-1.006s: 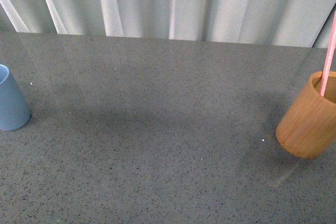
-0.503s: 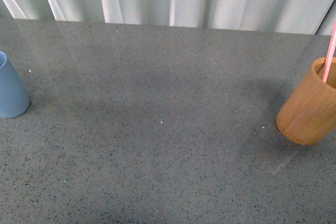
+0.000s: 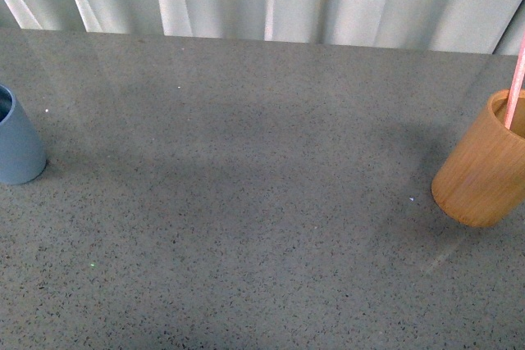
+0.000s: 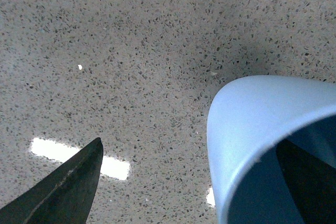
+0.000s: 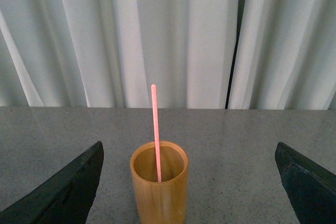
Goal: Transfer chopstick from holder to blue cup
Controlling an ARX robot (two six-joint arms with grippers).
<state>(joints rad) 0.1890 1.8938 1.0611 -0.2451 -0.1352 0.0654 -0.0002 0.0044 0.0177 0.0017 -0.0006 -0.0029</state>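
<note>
Since one second ago the whole scene has slid upward in the front view: the blue cup (image 3: 16, 145), the holder (image 3: 480, 170) and the far edge of the table (image 3: 246, 202) all sit higher in the frame. Against the half-second frame I see no notable shift. Neither arm appears in that view.

1. Right gripper (image 5: 188, 145): jaws spread wide, nothing held. Its two dark fingers occupy the lower left and lower right corners of the right wrist view, with the holder centred between them at bottom centre, apart from both.
2. Left gripper (image 4: 189, 144): jaws also wide, nothing held. One finger shows at lower left of the left wrist view, the other at lower right, in front of the cup's mouth.
3. Chopstick (image 5: 155, 129): pink, standing nearly upright in the holder, its upper end rising against the curtain (image 5: 157, 35).
4. Layout: holder at the right edge of the front view, cup at the left edge, well apart.

I judge the step in hand to be the approach, with the pick not yet made. The next move calls for closing the left gripper on the blue cup's rim.
</note>
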